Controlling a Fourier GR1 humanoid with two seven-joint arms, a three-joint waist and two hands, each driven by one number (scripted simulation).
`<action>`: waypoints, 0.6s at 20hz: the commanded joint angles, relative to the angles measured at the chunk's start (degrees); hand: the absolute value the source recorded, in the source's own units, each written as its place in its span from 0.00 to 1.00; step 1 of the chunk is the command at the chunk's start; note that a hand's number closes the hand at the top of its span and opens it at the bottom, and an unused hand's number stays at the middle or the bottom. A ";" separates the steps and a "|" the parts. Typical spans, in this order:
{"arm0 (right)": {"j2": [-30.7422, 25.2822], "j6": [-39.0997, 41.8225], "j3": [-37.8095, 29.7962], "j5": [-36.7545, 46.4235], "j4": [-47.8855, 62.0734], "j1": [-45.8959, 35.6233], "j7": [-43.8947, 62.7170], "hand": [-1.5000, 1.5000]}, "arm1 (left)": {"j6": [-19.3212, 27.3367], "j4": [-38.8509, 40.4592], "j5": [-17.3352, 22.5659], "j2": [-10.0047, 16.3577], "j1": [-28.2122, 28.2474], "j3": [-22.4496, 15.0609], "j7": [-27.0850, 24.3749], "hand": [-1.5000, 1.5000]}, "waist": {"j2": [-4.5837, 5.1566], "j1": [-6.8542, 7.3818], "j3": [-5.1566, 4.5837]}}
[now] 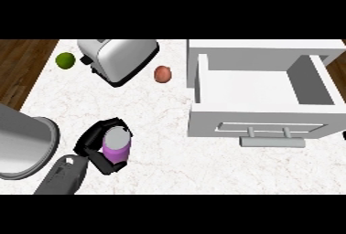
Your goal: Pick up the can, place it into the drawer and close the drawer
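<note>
- Head view, looking steeply down: white marbled table [159,121] with the open drawer [260,119] at the right half, its front panel and handle [268,131] facing the near edge.
- Task item: the purple can [117,148] with a grey lid stands upright at the lower left of the table, well apart from the drawer and to its left.
- Left hand [90,142]: reaches in from the lower left edge on a grey forearm [62,176]. Its black fingers [108,124] are curled round the can on both sides, so the can is in its hold.
- Whether the can rests on the table or is already raised cannot be told from this angle.
- Right hand: does not show anywhere in the view.
- Drawer interior: white and bare as far as visible; no can inside.
- Other items noted: a silver toaster [118,57] at the far left, a green lime [65,60] beside it, and a small reddish-brown rounded item [162,74], possibly a potato, between toaster and drawer. A large grey cylindrical shape [24,141] at the left edge cannot be identified.
- Progress, in my judgement: the grasp appears made, so the pick-up is under way or just done.
- Outstanding: carrying the can rightward across the table, setting it into the drawer, letting go, then pushing the drawer front shut. Most of the task remains.
</note>
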 commanded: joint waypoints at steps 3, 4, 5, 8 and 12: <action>1.34 -0.76 0.84 0.46 -0.28 1.09 -0.92 0.00 | 19.84 -0.41 9.58 -1.96 -1.06 15.83 4.79 1.00 | -0.18 0.77 0.08; 0.56 -0.26 -0.54 -0.11 1.09 0.54 -0.74 0.00 | 20.41 -2.37 10.26 -2.39 -0.02 16.08 5.13 1.00 | -0.12 0.57 0.07; 0.08 0.04 -0.66 -0.70 -1.80 1.28 0.53 0.00 | 24.56 -4.78 9.43 -4.52 -2.25 15.22 8.69 1.00 | -0.19 -0.30 0.05; 0.53 -0.53 -0.06 0.10 -0.72 -0.22 0.74 0.00 | 28.46 -16.46 8.75 -6.64 -0.03 12.13 17.12 1.00 | -0.10 -0.22 0.03; 1.31 -1.86 1.89 3.10 0.83 -2.63 0.72 0.00 | 31.67 -27.97 6.27 -7.75 1.54 8.41 23.20 1.00 | 0.11 -0.53 -0.02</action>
